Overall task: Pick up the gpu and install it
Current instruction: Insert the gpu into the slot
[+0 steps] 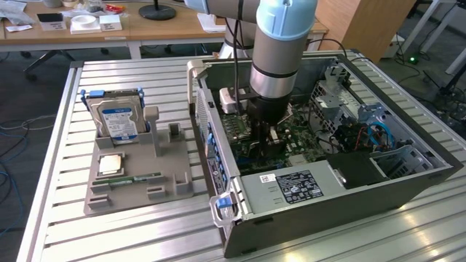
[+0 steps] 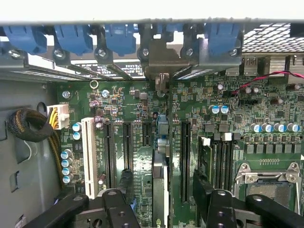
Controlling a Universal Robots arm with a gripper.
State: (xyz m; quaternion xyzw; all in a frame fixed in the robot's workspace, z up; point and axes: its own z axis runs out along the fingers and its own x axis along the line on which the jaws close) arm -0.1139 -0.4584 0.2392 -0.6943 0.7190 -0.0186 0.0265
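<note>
One gpu [image 2: 160, 187] was seen standing edge-on in a motherboard [image 2: 228, 123] slot, flanked by the released, wide-spread gripper [image 2: 161, 209], so installation was judged nearly finished, firm seating remaining unconfirmed.

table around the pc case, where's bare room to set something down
Free: the slatted table in front of the grey holder, and the strip between that holder and the computer case. Also the back corner behind the hard drive. Crowded: inside the case, where the arm reaches down over the green board.
</note>
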